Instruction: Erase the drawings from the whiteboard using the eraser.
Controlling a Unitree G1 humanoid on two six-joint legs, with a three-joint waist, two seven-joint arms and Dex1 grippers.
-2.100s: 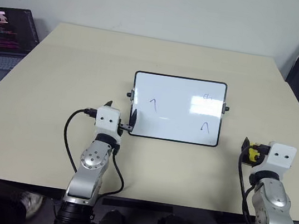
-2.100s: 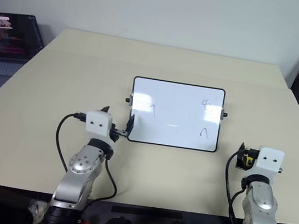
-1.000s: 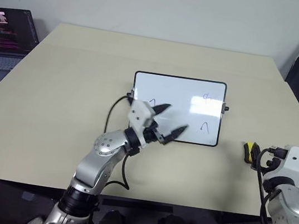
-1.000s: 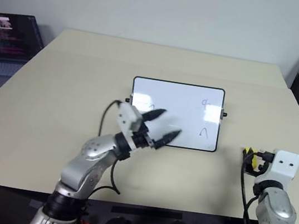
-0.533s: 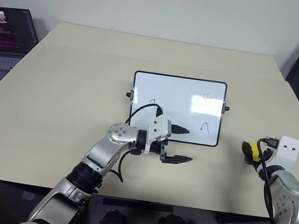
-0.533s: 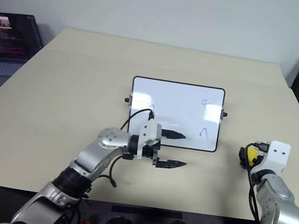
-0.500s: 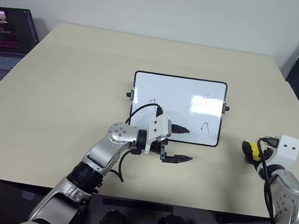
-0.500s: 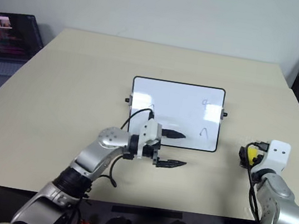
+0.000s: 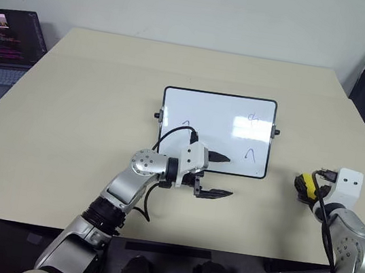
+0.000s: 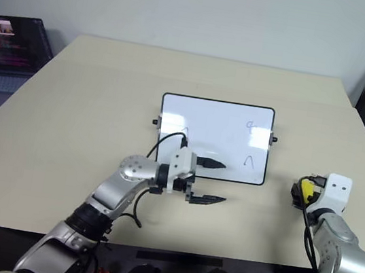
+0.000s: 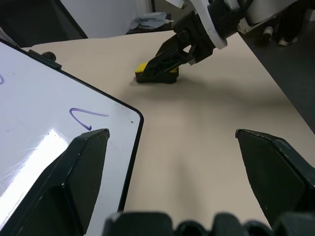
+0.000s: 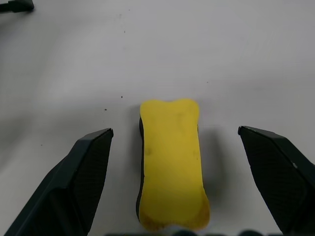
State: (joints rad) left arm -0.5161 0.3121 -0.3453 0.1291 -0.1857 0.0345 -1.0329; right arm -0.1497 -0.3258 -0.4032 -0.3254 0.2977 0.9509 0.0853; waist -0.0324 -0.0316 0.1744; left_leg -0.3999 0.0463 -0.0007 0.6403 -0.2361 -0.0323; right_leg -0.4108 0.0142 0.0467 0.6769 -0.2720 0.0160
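At lower right of the head view, the right gripper (image 12: pixel 174 142) straddles the eraser (image 12: pixel 171 162) on the table (image 9: pixel 67 126), fingers spread wide and clear of it; closing squarely across the narrow waist should give the surest hold. At centre, the left gripper (image 9: pixel 218 176) gapes empty over the near edge of the whiteboard (image 9: pixel 215 131), whose three drawings (image 9: pixel 250 155) remain unwiped.

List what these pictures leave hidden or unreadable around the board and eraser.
- Eraser: its black underside faces the table; in the left eye view the right gripper covers most of it.
- Whiteboard: the left gripper covers part of its near edge.
- Drawings: too small to read.
- Laptop: cut off by the picture's edge.
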